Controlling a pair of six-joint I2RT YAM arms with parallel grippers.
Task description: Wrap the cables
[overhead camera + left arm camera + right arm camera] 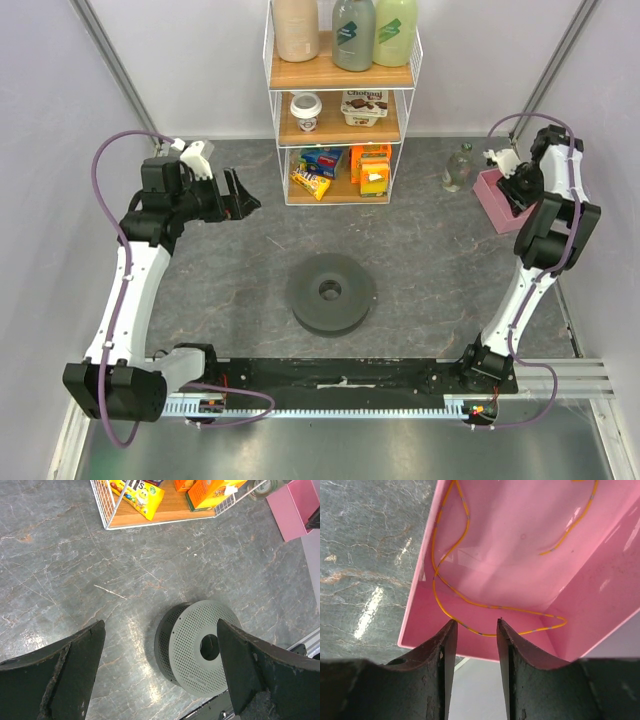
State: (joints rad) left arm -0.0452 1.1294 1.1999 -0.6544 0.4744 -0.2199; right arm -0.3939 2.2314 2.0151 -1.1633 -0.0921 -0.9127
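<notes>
A thin yellow-orange cable (pixel 470 602) lies looped on the floor of a pink bin (pixel 530 550). My right gripper (pixel 475 621) hovers over the bin's near end, jaws partly open, with a stretch of the cable showing between the fingertips; nothing is held. In the top view the right gripper (pixel 507 168) is over the pink bin (pixel 497 204) at the far right. A dark grey round spool (pixel 331 292) lies flat at the table's middle, bare of wire. It shows in the left wrist view (pixel 200 647) too. My left gripper (pixel 243 202) is wide open and empty, raised at the far left.
A white wire shelf (pixel 344 100) stands at the back centre with bottles, cups and snack packs. Its bottom tier (pixel 165 510) shows in the left wrist view. A small glass jar (pixel 457 168) stands just left of the pink bin. A black rail (pixel 340 375) runs along the near edge.
</notes>
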